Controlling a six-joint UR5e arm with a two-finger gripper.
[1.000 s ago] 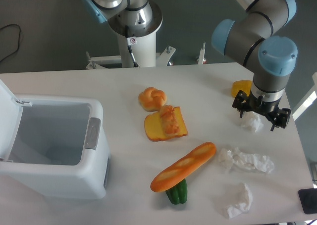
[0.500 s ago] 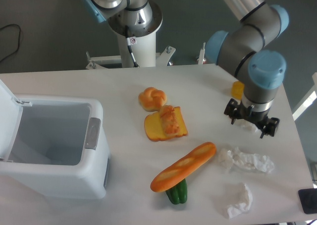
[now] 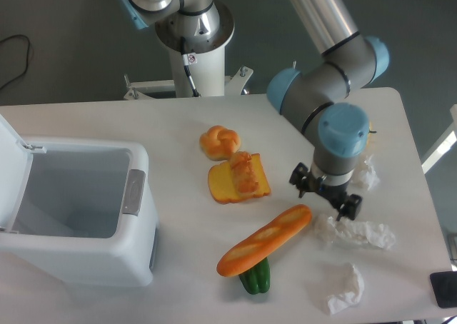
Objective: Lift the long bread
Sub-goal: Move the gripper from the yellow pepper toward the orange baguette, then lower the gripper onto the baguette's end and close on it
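Resting on a green pepper (image 3: 255,276), the long bread (image 3: 265,240) lies beside the released pincer (image 3: 325,198).

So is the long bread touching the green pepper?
Touching. In the camera view the long bread lies across the green pepper, its lower end resting on top with no gap between them.

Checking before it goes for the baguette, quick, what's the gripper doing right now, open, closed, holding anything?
Gripper: open and empty, fingers spread, just beyond the upper right end of the toy baguette, not touching it.
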